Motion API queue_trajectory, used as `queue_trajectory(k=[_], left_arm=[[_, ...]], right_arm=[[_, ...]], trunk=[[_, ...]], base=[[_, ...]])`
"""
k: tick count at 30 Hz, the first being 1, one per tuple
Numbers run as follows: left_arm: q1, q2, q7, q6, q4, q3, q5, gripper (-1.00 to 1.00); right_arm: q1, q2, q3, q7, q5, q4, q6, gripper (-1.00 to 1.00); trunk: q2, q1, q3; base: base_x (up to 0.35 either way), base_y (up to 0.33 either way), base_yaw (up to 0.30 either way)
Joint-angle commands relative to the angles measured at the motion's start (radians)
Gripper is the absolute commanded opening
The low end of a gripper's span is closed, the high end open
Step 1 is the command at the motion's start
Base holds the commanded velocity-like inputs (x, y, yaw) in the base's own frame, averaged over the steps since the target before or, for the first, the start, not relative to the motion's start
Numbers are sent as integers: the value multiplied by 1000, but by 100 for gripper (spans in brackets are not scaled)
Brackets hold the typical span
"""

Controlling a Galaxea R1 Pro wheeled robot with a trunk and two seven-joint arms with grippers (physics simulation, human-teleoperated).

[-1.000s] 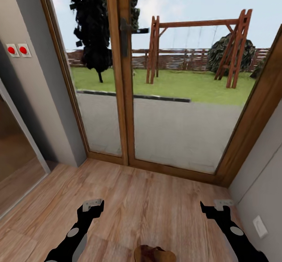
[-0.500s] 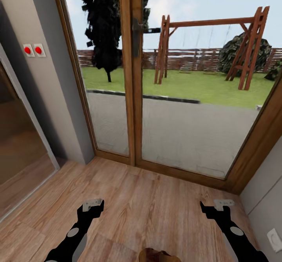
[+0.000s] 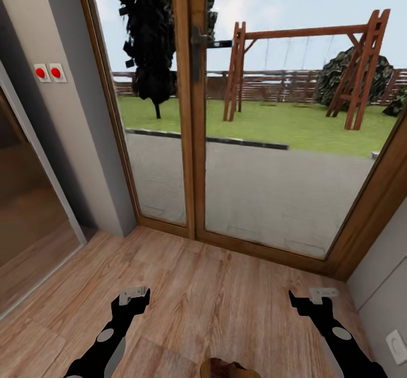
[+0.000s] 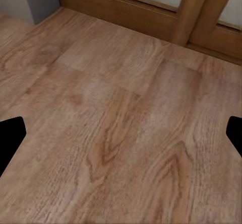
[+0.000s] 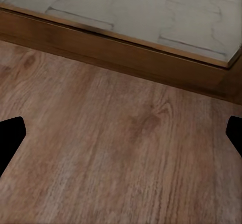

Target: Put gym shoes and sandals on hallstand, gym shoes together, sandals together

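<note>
Search step, nothing picked yet. Left gripper (image 3: 135,297) and right gripper (image 3: 310,300) hover spread wide and empty above the corridor floor (image 3: 226,299). Brown shape at bottom centre, probably a sandal (image 3: 229,368). Next: tilt down, reach it.

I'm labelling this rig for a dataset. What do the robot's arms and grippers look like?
Both arms are black with a round grey disc set into the forearm; the left arm also has a pale grey panel along its side. The left gripper and right gripper are black, each with a small light grey plate on top. No cables show.
</note>
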Motion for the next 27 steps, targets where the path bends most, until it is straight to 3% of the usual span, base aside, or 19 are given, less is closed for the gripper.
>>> queue_trajectory(k=[1,17,21,25,27], left_arm=[[-1,-1,-1,-3,1,4,-1,100],[-1,0,-2,-3,1,5,-1,100],[-24,20,-24,19,-22,-18,-23,100],[-46,16,-47,42,-45,-40,-46,100],[-35,10,-58,53,-44,-29,-34,100]], right_arm=[[-1,1,-7,8,10,1,-4,100],[-1,1,-7,7,10,-1,-4,100],[-6,-2,16,30,33,-23,1,100],[-5,1,38,52,55,-46,-2,100],[-2,5,27,63,67,-45,-6,100]], trunk=[[0,0,-1],[0,0,-1],[0,0,-1],[0,0,-1],[0,0,-1]], base=[[0,-114,2],[0,-146,0],[0,0,0],[0,0,0],[0,0,0]])
